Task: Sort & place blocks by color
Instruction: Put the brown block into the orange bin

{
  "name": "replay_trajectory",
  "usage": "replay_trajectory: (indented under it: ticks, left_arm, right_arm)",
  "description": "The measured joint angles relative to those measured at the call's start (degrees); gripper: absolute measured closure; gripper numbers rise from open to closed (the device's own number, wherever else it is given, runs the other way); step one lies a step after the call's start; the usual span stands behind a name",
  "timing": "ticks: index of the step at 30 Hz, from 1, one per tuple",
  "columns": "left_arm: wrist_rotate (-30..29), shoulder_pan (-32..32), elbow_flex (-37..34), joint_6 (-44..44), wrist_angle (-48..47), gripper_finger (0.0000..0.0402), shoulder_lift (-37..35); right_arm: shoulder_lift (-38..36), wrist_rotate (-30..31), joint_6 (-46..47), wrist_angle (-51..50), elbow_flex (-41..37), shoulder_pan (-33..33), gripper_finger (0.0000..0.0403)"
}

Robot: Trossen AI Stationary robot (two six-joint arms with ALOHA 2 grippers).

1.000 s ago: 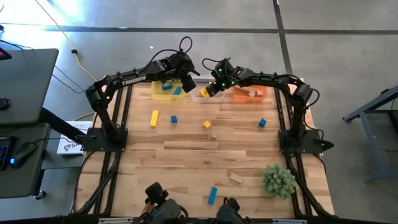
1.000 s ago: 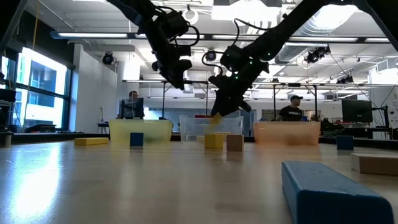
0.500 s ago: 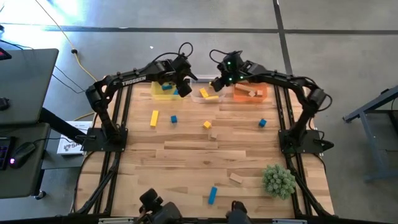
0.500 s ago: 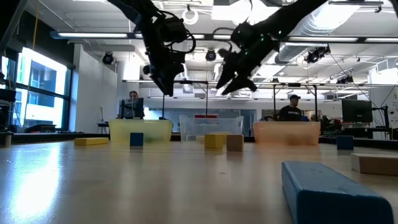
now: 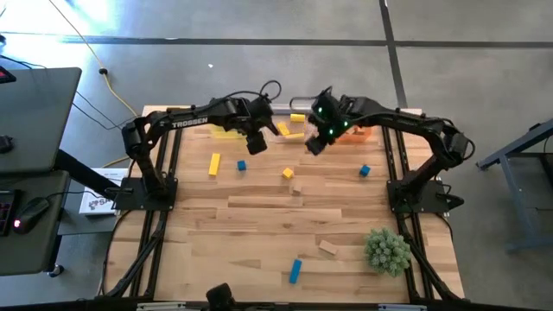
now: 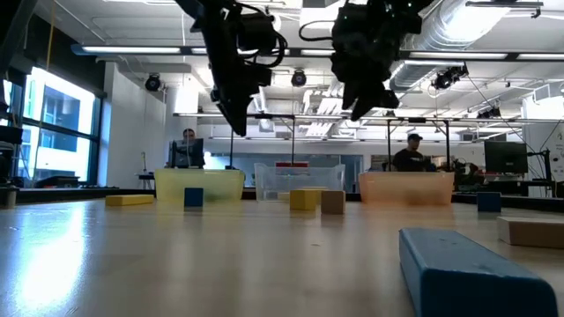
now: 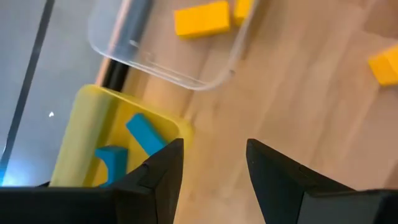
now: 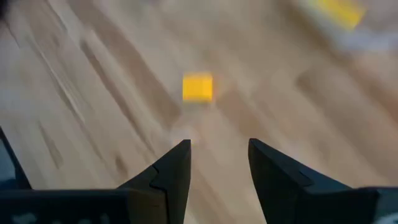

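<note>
Lining up the right gripper (image 8: 217, 152), jaws apart and empty, squarely over the yellow cube (image 8: 198, 87) mid-surface should come first. The left gripper (image 7: 211, 155), jaws likewise apart, hovers near the yellow bin (image 7: 87, 137) at the far edge.

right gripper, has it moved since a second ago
Yes. In the high view the right gripper has pulled back from over the clear bin toward the table's middle, now empty and open above bare wood.

The arms hide most of the orange bin (image 5: 361, 132); the right wrist view is blurred.
</note>
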Motion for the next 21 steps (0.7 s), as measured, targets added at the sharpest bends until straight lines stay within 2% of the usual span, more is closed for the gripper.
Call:
replay_trajectory:
  ticks: [5,12,18,21]
  left_arm:
    - [-0.06,-3.15,-0.04,-0.28,-4.15,0.0236,-1.94]
    - [-2.31,-7.8,-0.04,-1.86,-7.06,0.0236,-7.78]
    - [-2.25,-12.1,-0.04,-5.61,-7.57,0.0236,-12.99]
    - [-2.09,-14.3,-0.04,-7.89,-7.66,0.0236,-14.82]
  right_arm:
    - [0.02,1.03,3.51,-5.97,0.0,7.52,0.0254]
    - [0.04,1.6,11.81,-7.15,0.0,17.87,0.0254]
    - [0.05,8.85,18.39,-7.69,0.0,27.59,0.0251]
    - [0.07,9.39,21.21,-7.78,0.0,31.9,0.0242]
